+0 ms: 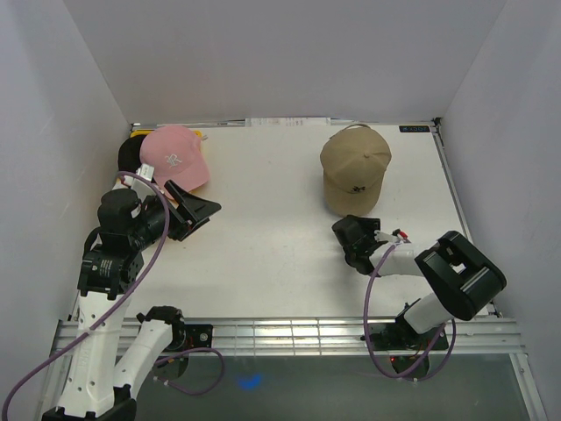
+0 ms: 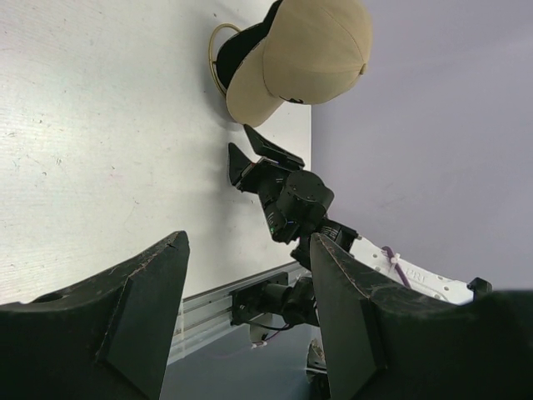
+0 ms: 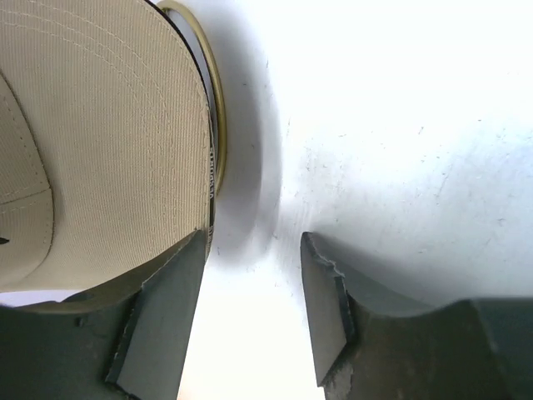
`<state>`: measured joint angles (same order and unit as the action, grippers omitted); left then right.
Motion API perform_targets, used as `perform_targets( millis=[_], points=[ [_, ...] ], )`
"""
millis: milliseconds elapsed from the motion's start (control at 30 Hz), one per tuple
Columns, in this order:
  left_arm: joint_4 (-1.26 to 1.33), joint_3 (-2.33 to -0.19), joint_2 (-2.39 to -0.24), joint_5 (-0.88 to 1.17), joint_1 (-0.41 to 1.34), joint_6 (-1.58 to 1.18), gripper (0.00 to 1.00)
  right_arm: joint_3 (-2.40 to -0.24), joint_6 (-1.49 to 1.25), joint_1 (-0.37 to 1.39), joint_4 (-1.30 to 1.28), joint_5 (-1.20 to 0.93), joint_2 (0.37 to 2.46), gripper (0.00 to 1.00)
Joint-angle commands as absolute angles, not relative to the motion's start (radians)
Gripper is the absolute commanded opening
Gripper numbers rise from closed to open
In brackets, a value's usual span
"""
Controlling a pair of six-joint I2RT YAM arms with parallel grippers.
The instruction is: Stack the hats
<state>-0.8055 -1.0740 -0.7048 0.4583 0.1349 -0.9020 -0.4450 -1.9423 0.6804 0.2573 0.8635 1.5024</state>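
Note:
A tan cap (image 1: 355,167) sits at the back right, brim toward me, over a gold wire ring (image 3: 214,125). It also shows in the left wrist view (image 2: 304,50) and the right wrist view (image 3: 100,150). A pink cap (image 1: 173,156) lies at the back left on a black cap (image 1: 130,156). The white cap is out of view. My right gripper (image 1: 358,221) is open, low on the table just in front of the tan brim, its left finger beside the brim edge (image 3: 250,308). My left gripper (image 1: 206,215) is open and empty, in front of the pink cap (image 2: 248,242).
A yellow tray edge (image 1: 140,134) peeks out behind the pink cap. Something dark (image 2: 241,46) shows under the tan cap. White walls close in the table on the left, back and right. The aluminium rail (image 1: 289,333) runs along the near edge.

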Motion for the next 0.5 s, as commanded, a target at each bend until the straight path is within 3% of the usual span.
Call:
perform_targets(
  millis=[0, 467],
  points=[
    [-0.810, -1.072, -0.695, 0.448, 0.141, -0.890, 0.70, -0.439, -1.872, 0.675, 0.132, 0.830, 1.519, 0.57],
    [-0.808, -1.066, -0.698, 0.428, 0.140, -0.894, 0.70, -0.417, -1.804, 0.673, 0.031, 0.755, 1.399, 0.59]
  ],
)
